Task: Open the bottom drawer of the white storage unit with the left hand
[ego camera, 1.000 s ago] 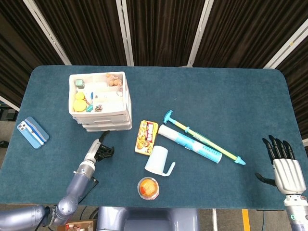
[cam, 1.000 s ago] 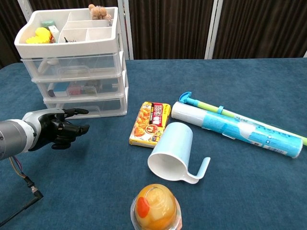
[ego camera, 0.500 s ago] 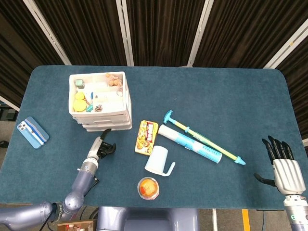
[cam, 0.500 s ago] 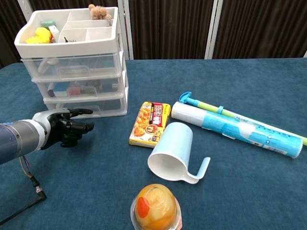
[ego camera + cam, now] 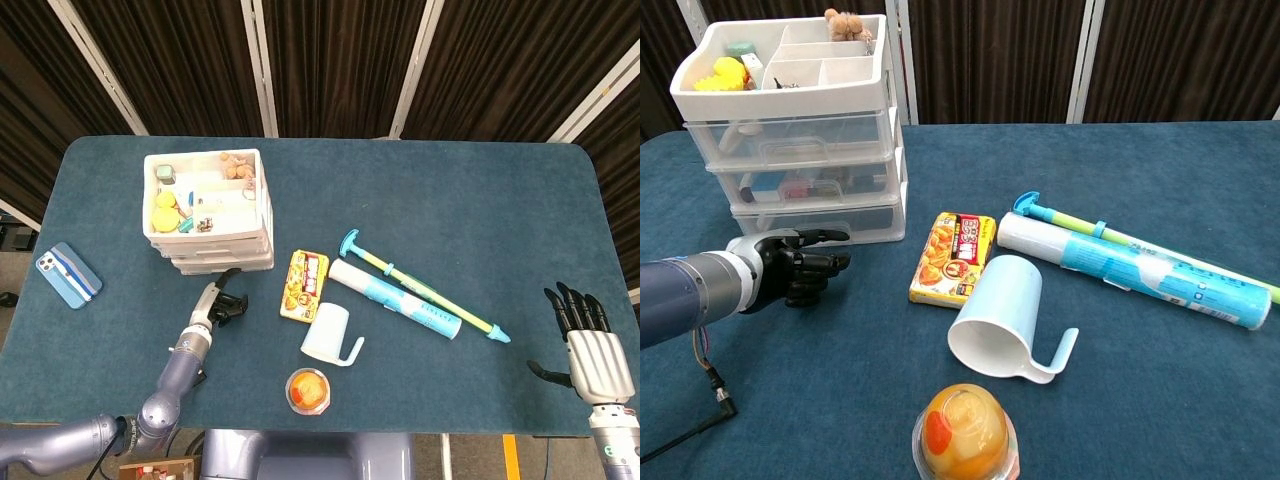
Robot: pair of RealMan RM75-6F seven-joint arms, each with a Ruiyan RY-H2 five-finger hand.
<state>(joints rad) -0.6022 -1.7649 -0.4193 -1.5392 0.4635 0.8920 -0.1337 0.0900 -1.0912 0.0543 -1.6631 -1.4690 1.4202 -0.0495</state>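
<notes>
The white storage unit stands at the table's left, three clear drawers under an open top tray. Its bottom drawer sits pushed in. My left hand hovers low just in front of that drawer, fingers partly curled, one finger stretched toward the drawer front, holding nothing. The stretched finger overlaps the drawer front in the chest view. My right hand hovers open at the table's near right corner, far from the unit.
A snack pack, a pale blue cup on its side, a jelly cup, a blue-white tube and a green-blue stick lie mid-table. A phone lies at the left edge.
My left hand has moved forward and to the right, closer to the bottom drawer's front. The right hand has stayed put.
</notes>
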